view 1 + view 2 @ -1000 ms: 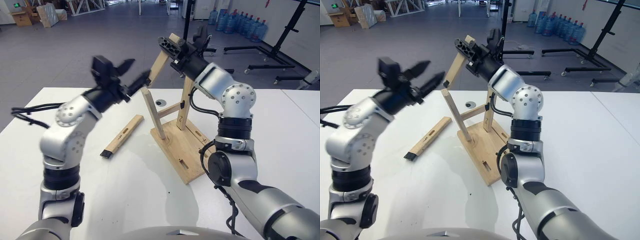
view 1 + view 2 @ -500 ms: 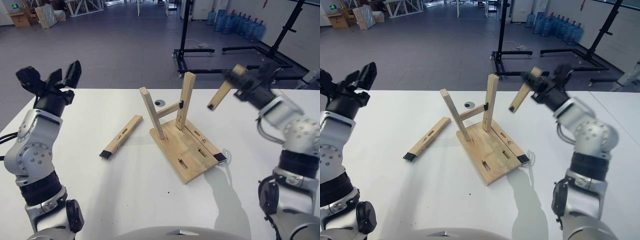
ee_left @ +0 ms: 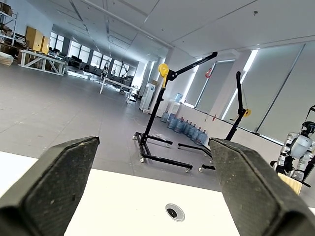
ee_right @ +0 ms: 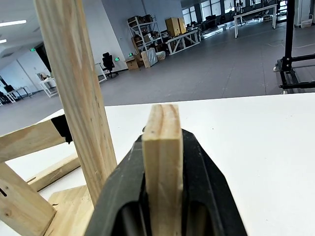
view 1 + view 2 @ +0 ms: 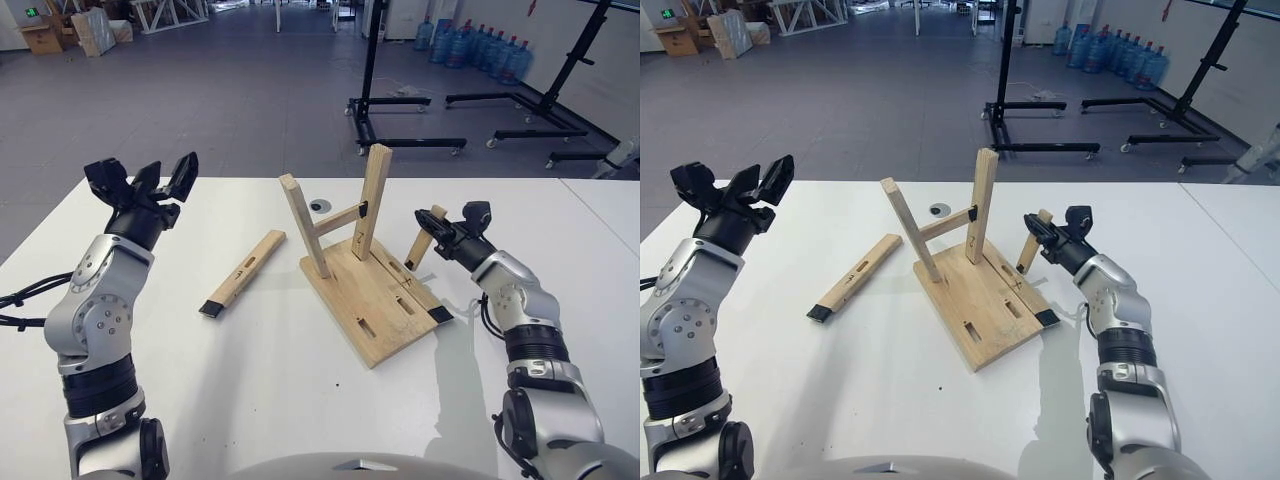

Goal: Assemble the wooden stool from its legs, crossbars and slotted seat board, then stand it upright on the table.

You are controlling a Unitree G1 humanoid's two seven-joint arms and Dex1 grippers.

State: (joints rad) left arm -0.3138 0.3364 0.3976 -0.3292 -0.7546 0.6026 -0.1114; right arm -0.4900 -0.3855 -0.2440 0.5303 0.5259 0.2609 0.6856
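Note:
The slotted seat board (image 5: 378, 310) lies flat mid-table. Two legs (image 5: 304, 226) (image 5: 372, 200) stand in it, joined by a crossbar (image 5: 338, 219). Another leg (image 5: 243, 271) lies loose on the table left of the board. My right gripper (image 5: 441, 230) is shut on another crossbar, held tilted with its low end at the board's right edge. In the right wrist view that crossbar (image 4: 163, 162) sits between the fingers, next to the upright leg (image 4: 76, 93). My left gripper (image 5: 145, 178) hangs open above the table's far left, its fingers (image 3: 49, 184) wide apart with nothing between them.
A round grommet hole (image 5: 319, 205) sits in the white table (image 5: 250, 380) behind the board. Beyond the far edge, black wheeled stands (image 5: 400, 100) and water bottles (image 5: 490, 50) stand on the floor.
My right arm swung down from high over the stool, bringing its crossbar to the board's right edge. My left arm drew back from the stool to the far left, still open.

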